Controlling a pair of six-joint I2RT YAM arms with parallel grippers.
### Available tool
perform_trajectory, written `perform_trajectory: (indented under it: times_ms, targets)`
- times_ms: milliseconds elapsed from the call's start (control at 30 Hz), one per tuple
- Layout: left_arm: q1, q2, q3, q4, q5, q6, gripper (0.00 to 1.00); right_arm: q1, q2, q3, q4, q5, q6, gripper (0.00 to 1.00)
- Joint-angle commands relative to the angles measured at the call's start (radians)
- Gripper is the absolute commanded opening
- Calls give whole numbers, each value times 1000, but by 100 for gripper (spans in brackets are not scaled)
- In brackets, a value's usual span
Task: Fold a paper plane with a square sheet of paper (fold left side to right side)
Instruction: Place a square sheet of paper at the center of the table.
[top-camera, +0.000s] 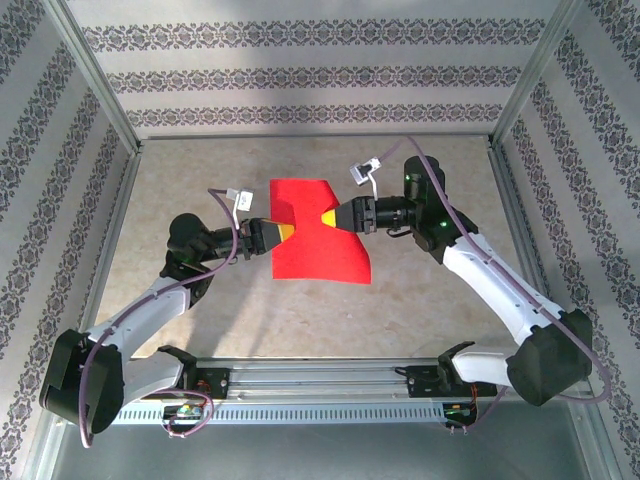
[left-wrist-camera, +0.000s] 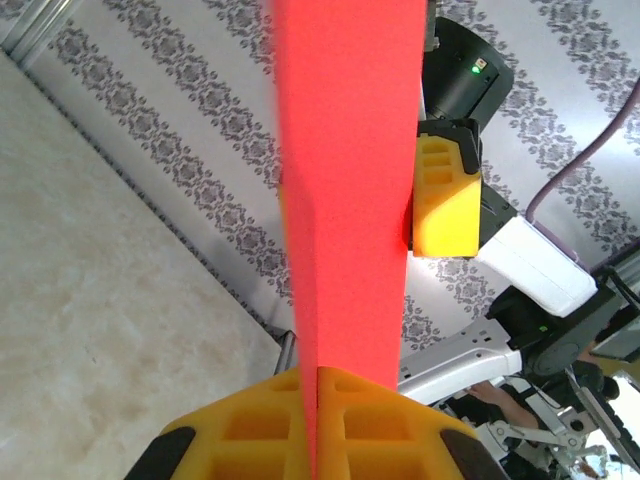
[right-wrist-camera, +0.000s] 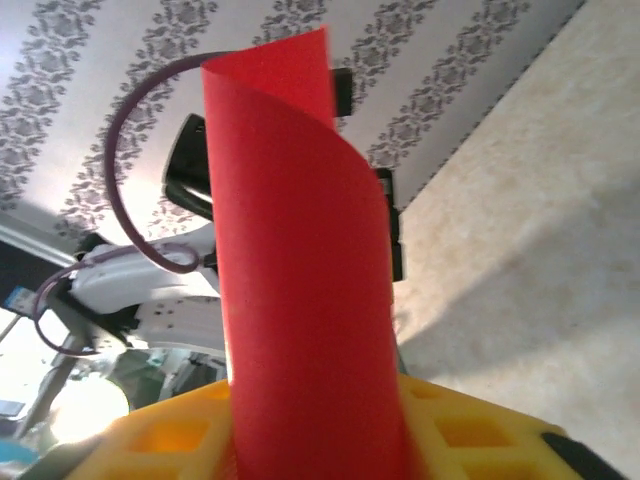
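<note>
Sheet (top-camera: 320, 252) hangs between left claw (top-camera: 288, 233) and right claw (top-camera: 329, 217) (above table (top-camera: 200, 170)).

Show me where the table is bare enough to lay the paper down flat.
Best bare patch: the near table between the paper and the base rail, flanked by the left arm and right arm. A second strip lies beyond the paper, up to the back wall. The centre is crowded: both arms meet there on the paper.
</note>
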Motion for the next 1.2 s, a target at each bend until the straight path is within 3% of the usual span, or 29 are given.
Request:
perform_trajectory:
  times_ms: [0,233,767,867,1167]
  targets:
    - [-12,-35,16,-125,-29,91,0,-15,-8,-29,-49,50,-56,48]
    - [-11,-15,-29,-201,-97,103,0,-63,-14,-66,-211,207,-151,69]
    - [-12,279,-98,-272,-157,77,0,-104,33,-240,-249,472,-164,77]
    - [-12,354,-102,-343,-197,116,0,-103,56,-278,-212,485,-138,70]
    - [-11,509,-65,-414,-229,181,0,-71,167,-312,-166,486,-88,22]
